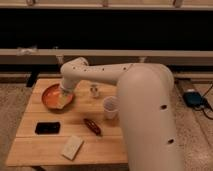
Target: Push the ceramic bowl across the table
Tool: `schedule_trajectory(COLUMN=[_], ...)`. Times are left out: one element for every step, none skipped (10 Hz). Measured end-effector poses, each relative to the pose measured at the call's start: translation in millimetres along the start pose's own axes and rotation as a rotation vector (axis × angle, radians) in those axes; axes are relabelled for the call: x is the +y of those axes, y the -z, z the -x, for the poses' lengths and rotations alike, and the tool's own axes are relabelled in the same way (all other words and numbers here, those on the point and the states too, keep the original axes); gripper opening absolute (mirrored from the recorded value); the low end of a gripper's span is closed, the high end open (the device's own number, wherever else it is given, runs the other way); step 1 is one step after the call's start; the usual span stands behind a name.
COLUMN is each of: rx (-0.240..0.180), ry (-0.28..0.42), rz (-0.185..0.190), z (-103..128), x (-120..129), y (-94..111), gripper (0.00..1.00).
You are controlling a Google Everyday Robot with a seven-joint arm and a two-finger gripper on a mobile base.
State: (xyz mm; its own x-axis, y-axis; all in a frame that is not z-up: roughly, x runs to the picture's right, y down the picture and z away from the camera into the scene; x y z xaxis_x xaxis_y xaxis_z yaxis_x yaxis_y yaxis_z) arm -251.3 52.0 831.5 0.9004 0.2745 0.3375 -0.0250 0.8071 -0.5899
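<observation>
Arm [145,110]: largest item in view. It enters from the near right, crosses over the right half of the table and bends at an elbow above the far-left area. The wrist drops from there toward the dish; how high the fingers are over it is not resolved.

Table [102,147]: light planked wood, its right portion hidden by the arm.

Ceramic bowl [50,95]: orange-red and upright, at the far-left part of the table, close to the left edge. Free surface lies to its right and nearer side, so a push across would likely go that way.

Gripper [63,96]: at the right side of the bowl. Whether it touches the bowl is not resolved. Cannot tell whether it is apart or together.

Cup [110,107]: pale, upright, mid-table, well apart from the bowl. It is a possible obstacle on a rightward path.

Black flat object [47,128]: near left, just beyond the bowl's near side.

Pale sponge-like block [72,147]: near edge.

Dark reddish item [91,126]: lies between the block and the cup.

Small jar-like object [94,89]: far side, right of the bowl.

Judgement: cannot tell whether the push has reached the contact stage.
</observation>
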Motion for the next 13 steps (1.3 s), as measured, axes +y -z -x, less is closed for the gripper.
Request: schedule_trajectory(rx=[0.02,0.041,0.055,0.089,0.109,0.129,0.148,0.168,0.187,0.204,0.219,0.236,0.248], ry=[0.022,0.053,0.075,0.115,0.138,0.162,0.183,0.199,0.211,0.222,0.232,0.241,0.247], rz=[0.005,0.014,0.021,0.025,0.033,0.04,0.05,0.059,0.067,0.076,0.088,0.103,0.115], z=[-1,0,2,-2,-4,-5,-6,-9,-12,-16,-18,-23,-26], x=[0,3,7,11,16,20,25,29,31,32,33,35,36], y=[-10,-21,-26,-36,-44,-51,-56,-61,-65,-68,-70,-71,-71], gripper=[0.8,0.8,0.8,0.8,0.8,0.8,0.8,0.8,0.8,0.8,0.8,0.8,0.8])
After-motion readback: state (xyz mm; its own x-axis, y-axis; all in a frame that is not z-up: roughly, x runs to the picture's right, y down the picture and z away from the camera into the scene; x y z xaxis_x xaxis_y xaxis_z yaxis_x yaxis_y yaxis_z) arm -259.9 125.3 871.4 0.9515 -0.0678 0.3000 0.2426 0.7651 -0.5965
